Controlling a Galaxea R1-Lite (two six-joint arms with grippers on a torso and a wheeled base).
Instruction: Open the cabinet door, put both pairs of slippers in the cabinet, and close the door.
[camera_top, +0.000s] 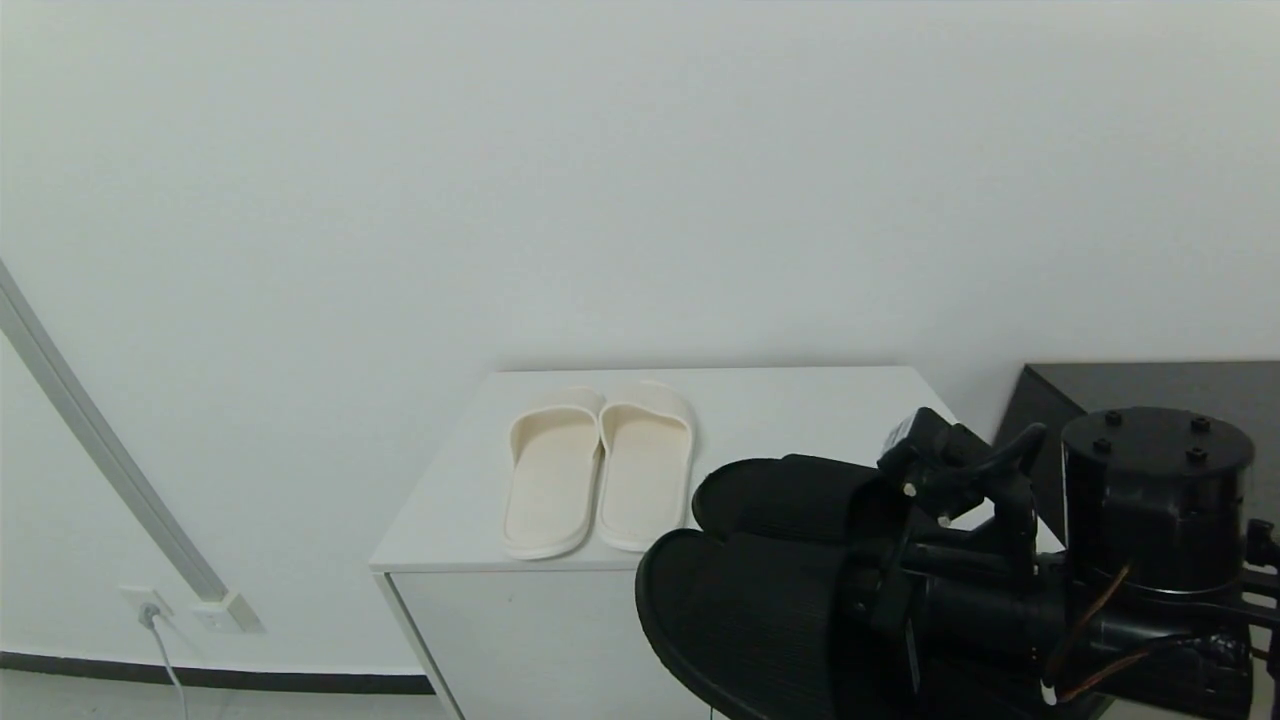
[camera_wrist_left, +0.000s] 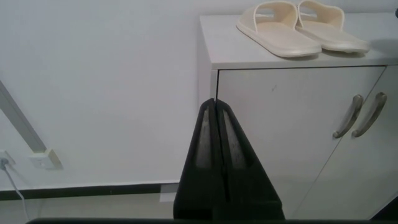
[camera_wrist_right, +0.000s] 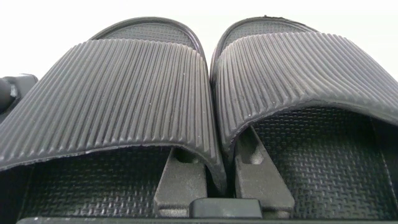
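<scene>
The pair of black ribbed rubber slippers (camera_wrist_right: 155, 93) is clamped in my right pincer (camera_wrist_right: 221, 180), at the front right of the white cabinet (camera_top: 800, 410). The pair of cream smooth slippers (camera_top: 598, 468) lies on its top. Its doors (camera_wrist_left: 298, 124) are closed. My left pincer (camera_wrist_left: 216, 143), fingers together, is near its left front edge.

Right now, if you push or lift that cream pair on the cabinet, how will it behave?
The cream slippers look thick and moulded, so probably light and fairly stiff, not floppy. Flat soles on the smooth cabinet top suggest a push would slide them, not tip them. They lie side by side, so may shift together.
</scene>
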